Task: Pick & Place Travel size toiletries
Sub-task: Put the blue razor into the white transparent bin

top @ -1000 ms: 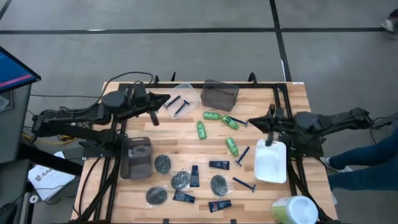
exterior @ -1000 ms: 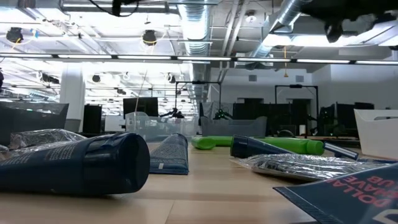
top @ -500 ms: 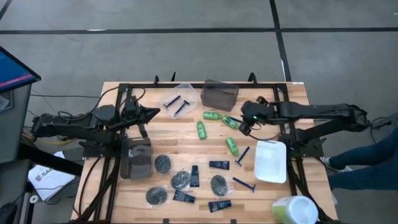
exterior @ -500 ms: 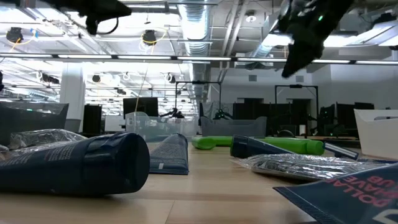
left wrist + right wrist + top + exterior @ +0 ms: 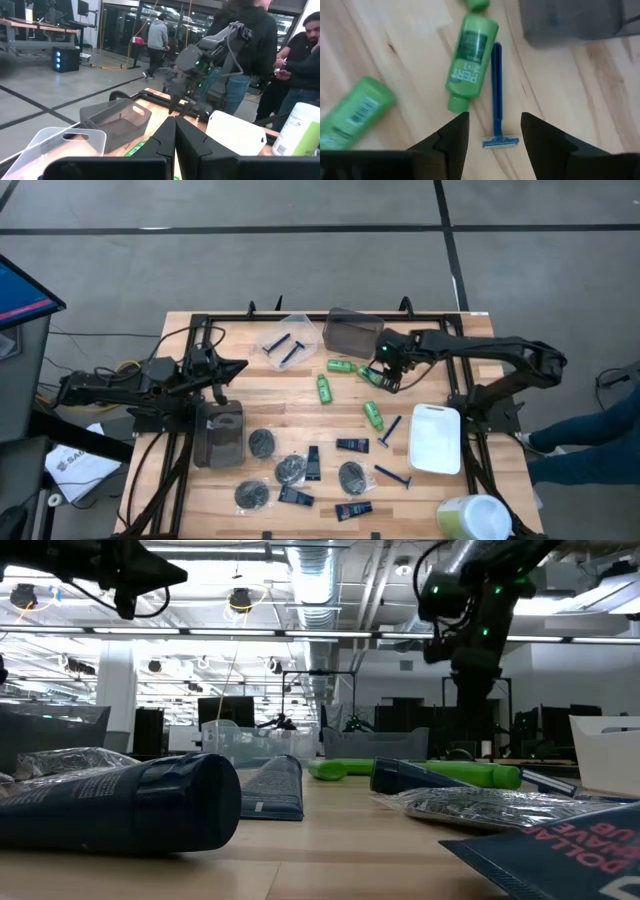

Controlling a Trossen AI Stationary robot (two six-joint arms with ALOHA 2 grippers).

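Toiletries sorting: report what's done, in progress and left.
Done: two blue razors lie in the clear bin. In progress: the open right gripper hovers over a razor beside a green bottle. Left: bottles, tubes and wrapped discs lie loose; the left gripper is shut, empty.

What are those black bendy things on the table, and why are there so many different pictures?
They are two robot arms, each with two fingers for picking things up. One picture looks down from above, one looks level across the table, and one small camera sits on each arm's wrist.

On the wooden table lie little green bottles, blue razors, dark tubes and round discs in wrap, plus a white tray and some bins.

The right arm's fingers are open, hanging over a green bottle and a blue razor. They hold nothing. The left arm's fingers are shut and empty, waiting at its side of the table.
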